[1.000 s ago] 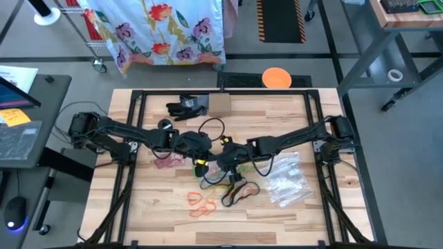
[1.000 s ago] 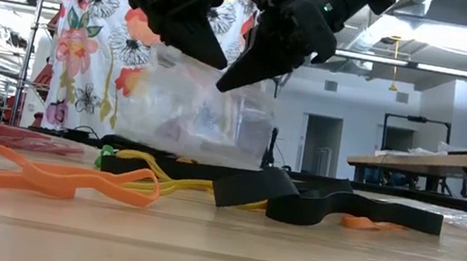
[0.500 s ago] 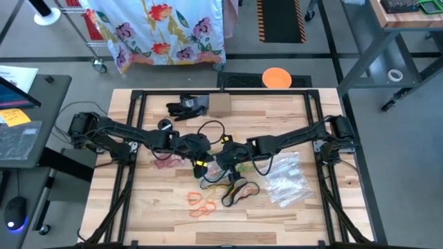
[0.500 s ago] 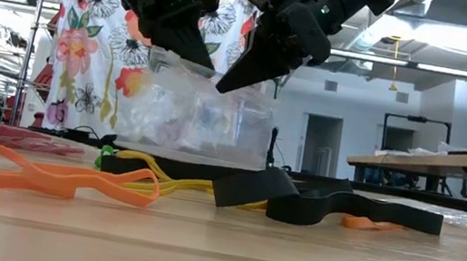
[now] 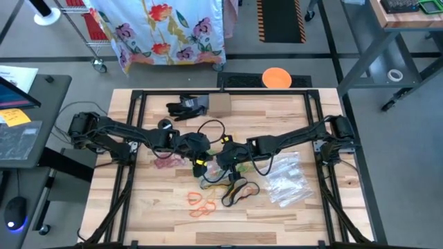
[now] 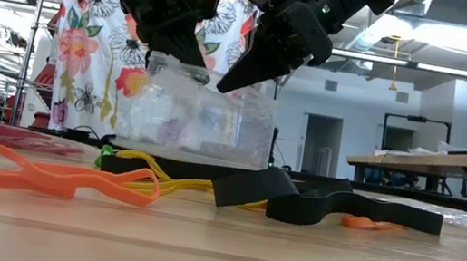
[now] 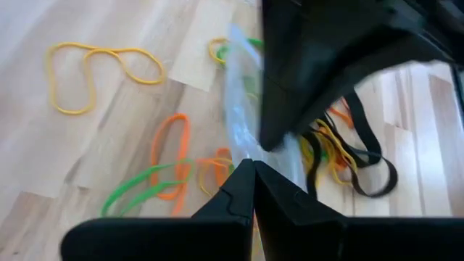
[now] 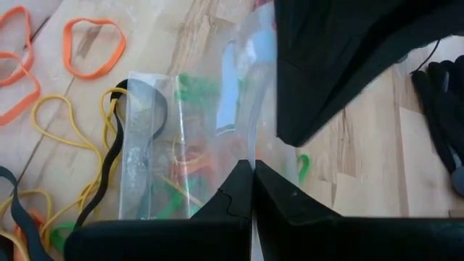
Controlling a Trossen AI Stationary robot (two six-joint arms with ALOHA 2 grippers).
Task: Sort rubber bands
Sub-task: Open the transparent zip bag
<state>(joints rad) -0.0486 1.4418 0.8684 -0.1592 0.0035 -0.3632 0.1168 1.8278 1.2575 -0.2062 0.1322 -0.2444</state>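
**Two grippers hold one clear bag above the loose bands**

A workshop floor and a flowered cloth [image 5: 163, 31] lie beyond the far edge of the wooden table [image 5: 138, 207]. From the left: a reddish bag [image 5: 166, 162] of bands lies flat beside the left arm. At mid-table the left gripper [image 5: 201, 160] and the right gripper [image 5: 220, 162] meet almost tip to tip, each clamped shut on the top edge of one clear zip bag [image 6: 194, 116]. The bag hangs between them, its bottom near the tabletop, apparently so that the mouth faces up for filling; some coloured bands on the table show through it. The unsorted rubber bands [image 5: 221, 190] lie just nearer than the grippers: orange loops [image 5: 199, 202] toward the left, yellow [image 6: 162, 180] and green under the bag, black ones [image 5: 240, 190] toward the right. Farther right, spare clear bags [image 5: 287, 181] lie in a heap by the right arm, within easy reach.
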